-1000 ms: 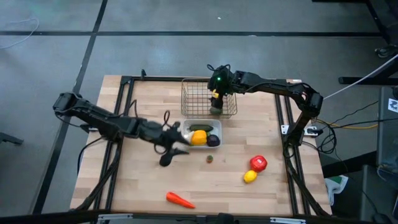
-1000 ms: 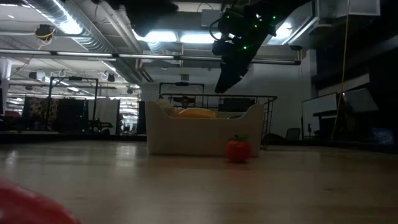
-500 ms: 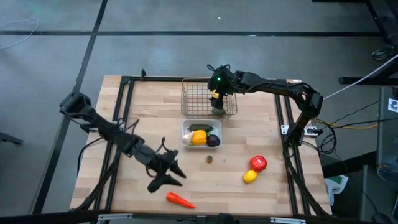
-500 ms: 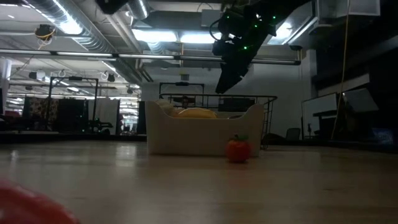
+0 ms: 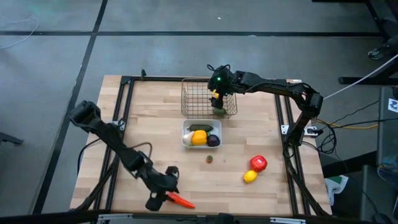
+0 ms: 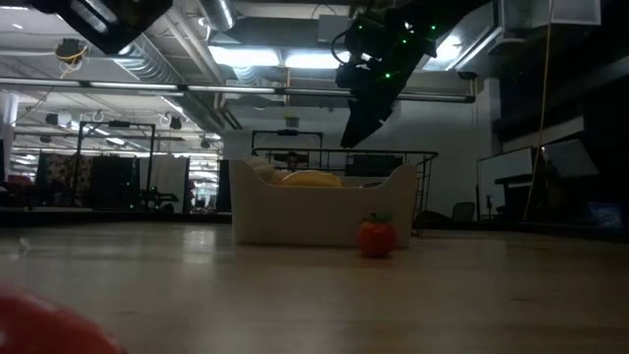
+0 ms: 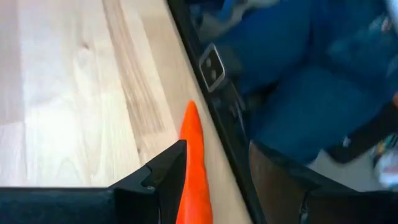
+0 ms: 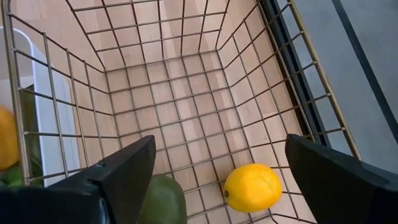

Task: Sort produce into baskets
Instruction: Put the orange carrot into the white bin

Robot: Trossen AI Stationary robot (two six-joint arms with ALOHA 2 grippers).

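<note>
An orange carrot lies on the table near its near edge. My left gripper is part open and above it. In the left wrist view the carrot lies between the two fingers, close to one of them. My right gripper is open and empty, above the wire mesh basket. A yellow lemon and a dark green fruit lie in the basket. The white tray holds a yellow fruit, a purple ball, a green piece and a white piece. My left gripper does not yet have the carrot between its part-open fingers. The carrot lies on the table below the fingers. I cannot tell whether the finger close to it in the left wrist view touches it.
A red tomato and a lemon lie on the table's right side. A small round piece lies in front of the tray. The table's dark frame rail runs right beside the carrot.
My left gripper has gone from beside the white tray toward the table's near edge and down toward the carrot, and it is still above the carrot with its fingers part open. The carrot has stayed where it was.
</note>
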